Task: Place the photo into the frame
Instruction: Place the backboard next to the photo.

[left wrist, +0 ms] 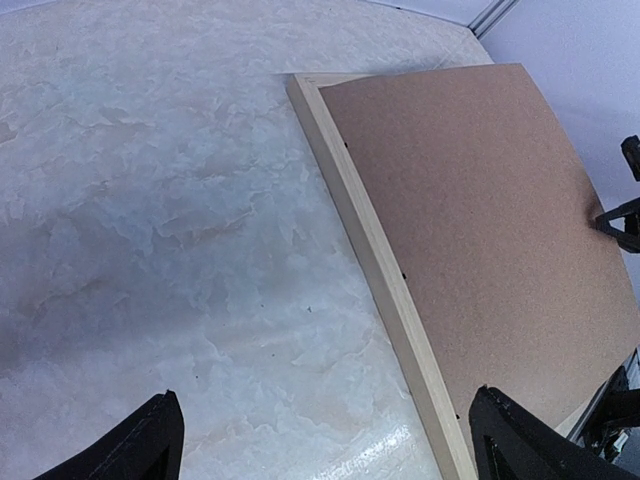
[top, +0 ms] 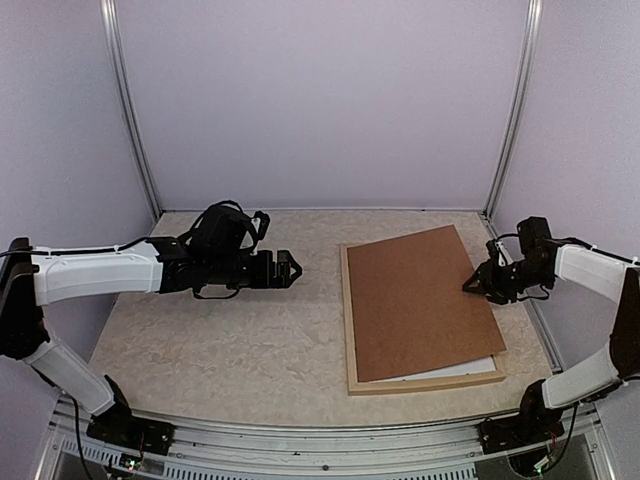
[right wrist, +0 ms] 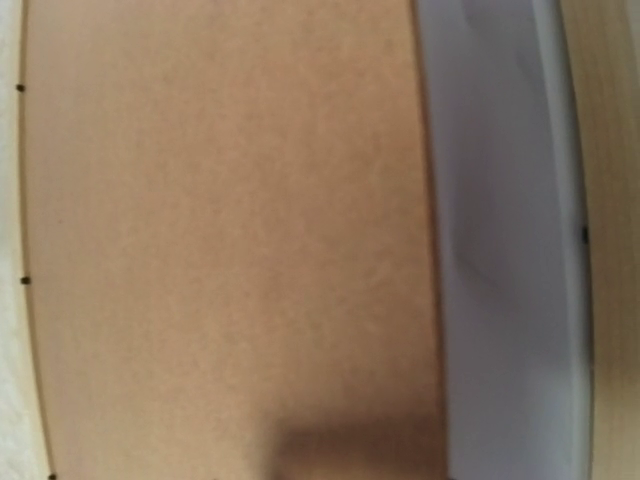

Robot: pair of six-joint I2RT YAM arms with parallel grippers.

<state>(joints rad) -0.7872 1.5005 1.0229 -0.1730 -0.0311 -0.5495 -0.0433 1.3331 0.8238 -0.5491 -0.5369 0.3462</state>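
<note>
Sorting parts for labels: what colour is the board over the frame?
Plain brown; the board shows best in the top external view.

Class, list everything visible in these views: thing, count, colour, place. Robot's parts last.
table: one, marbled beige, under everything.
frame: one, pale wood, flat on the table's right half.
backing board: one, brown, lying askew on the frame.
photo: one, only a white strip showing, under the backing board at the frame's near right corner.
walls: three, pale lilac, back and both sides.
posts: two, silver, in the back corners.
left gripper: one, black, open, above bare table left of the frame.
right gripper: one, black, at the backing board's right edge; open or shut unclear.
</note>
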